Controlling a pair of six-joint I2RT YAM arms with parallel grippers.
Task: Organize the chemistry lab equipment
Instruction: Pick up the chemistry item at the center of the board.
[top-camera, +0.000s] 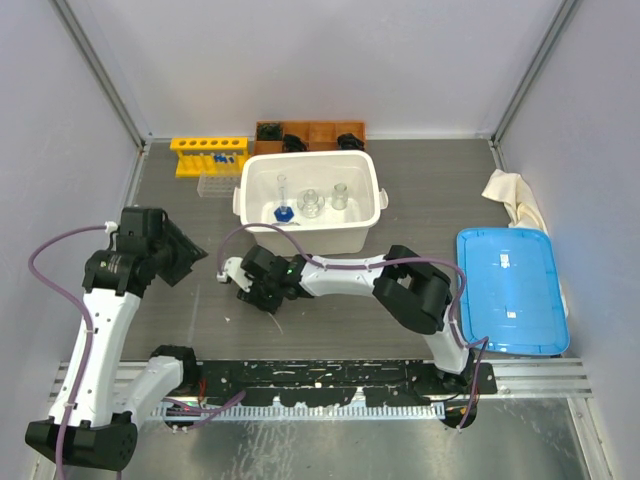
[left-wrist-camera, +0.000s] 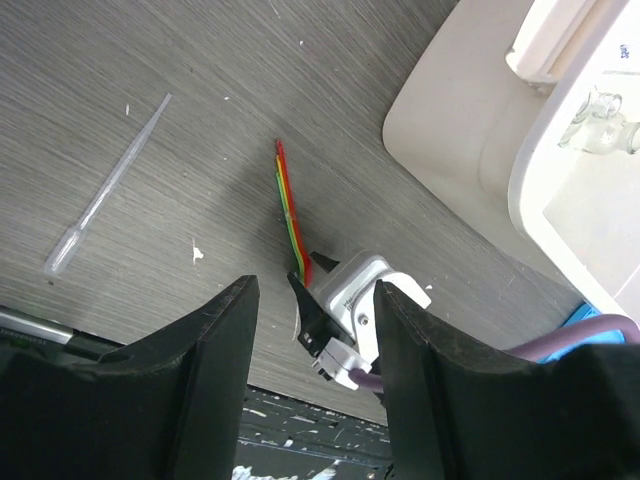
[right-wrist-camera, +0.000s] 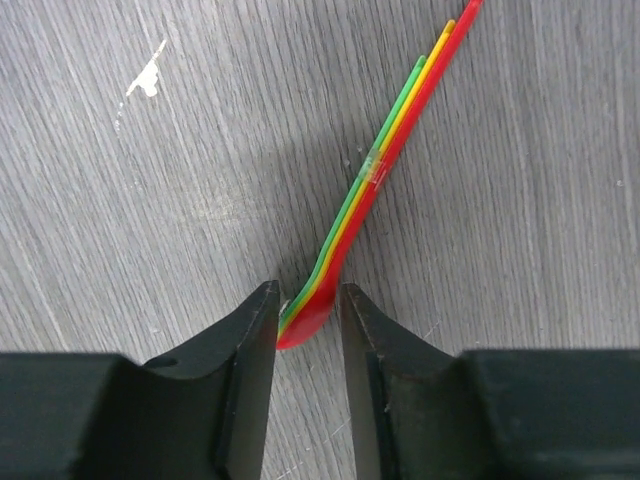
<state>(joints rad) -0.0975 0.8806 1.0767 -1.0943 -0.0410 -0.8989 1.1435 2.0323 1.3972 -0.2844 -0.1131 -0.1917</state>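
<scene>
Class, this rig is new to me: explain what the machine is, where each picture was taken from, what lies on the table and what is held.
Two robot arms are bolted to a table. The top view looks down from above; the other two come from cameras on each wrist. A white tub, yellow rack, blue lid, clear pipette and coloured sticks lie there. The left gripper is open, empty. The right gripper straddles the sticks' end; a firm grip is unclear.

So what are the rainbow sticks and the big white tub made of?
The rainbow sticks look like thin glossy plastic: bright solid colours, smooth shine. The white tub is probably matte moulded plastic, with rounded corners and handles.
</scene>
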